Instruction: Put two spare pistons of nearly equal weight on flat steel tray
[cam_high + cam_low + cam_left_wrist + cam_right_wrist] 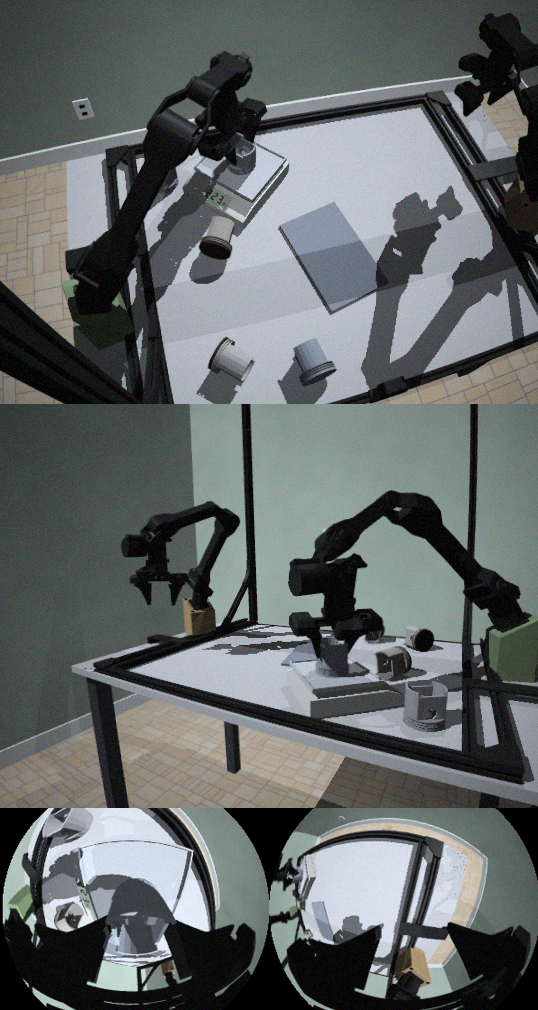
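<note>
I have my left gripper (244, 145) (333, 656) (137, 917) down at the scale (272, 185) (355, 703) (135, 858) (310, 876), its fingers spread partway around an upright piston (245, 159) (333, 659) (135, 936) standing on the scale's plate. It isn't pinching the piston, though I can't tell whether a finger touches its side. The scale's display (217, 198) (82, 894) seems to read 323.

Just beside the scale's display side, a tan piston (218, 235) (392, 662) (69, 917) lies on its side. Also near the scale, partly under my left arm in the top view, a grey piston (169, 182) (425, 708) (67, 822) stands upright.

Farther from the scale, the steel tray (327, 255) (298, 654) (323, 921) lies flat on the bench, with no piston on it. Well apart from the scale, past the tan piston, are a pale piston (232, 359) (419, 638) on its side and a bluish piston (314, 361) (375, 632).

Farthest from the scale, my right gripper (480, 107) (161, 604) (414, 928) hangs in the air, fingers spread wide and empty.
</note>
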`<state>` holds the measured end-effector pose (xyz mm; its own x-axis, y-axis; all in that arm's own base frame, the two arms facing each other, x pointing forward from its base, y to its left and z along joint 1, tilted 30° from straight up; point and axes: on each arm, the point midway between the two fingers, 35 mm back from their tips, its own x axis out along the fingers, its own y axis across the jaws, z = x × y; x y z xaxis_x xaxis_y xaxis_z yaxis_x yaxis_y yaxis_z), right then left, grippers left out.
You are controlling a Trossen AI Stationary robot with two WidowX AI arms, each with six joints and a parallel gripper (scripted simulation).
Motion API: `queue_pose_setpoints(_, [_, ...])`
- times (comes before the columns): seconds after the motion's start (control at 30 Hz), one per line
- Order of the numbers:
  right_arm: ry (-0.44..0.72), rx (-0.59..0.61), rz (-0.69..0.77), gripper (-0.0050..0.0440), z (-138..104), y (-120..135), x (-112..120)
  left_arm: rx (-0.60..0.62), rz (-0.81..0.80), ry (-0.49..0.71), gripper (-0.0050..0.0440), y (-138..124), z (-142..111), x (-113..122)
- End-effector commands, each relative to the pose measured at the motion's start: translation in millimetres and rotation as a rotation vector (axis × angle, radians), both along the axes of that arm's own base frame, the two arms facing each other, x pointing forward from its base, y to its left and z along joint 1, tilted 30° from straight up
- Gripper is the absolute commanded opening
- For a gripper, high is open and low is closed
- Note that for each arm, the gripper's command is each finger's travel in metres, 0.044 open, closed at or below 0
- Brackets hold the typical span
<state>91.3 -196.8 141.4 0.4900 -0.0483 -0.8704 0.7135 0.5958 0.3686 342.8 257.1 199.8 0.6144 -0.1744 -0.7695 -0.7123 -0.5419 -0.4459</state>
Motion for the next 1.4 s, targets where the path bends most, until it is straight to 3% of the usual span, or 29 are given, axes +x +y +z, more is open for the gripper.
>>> queue_pose_setpoints(0.0, [-0.004,-0.001,0.005,0.044,0,0,1,-0.001,0.002,-0.001,0.0378,0,0,0])
queue_pose_setpoints(0.5, [-0.004,-0.001,0.005,0.044,0,0,1,-0.001,0.002,-0.001,0.0378,0,0,0])
queue_pose_setpoints(1.37, [-0.004,-0.001,0.005,0.044,0,0,1,-0.001,0.002,-0.001,0.0378,7,28,-22])
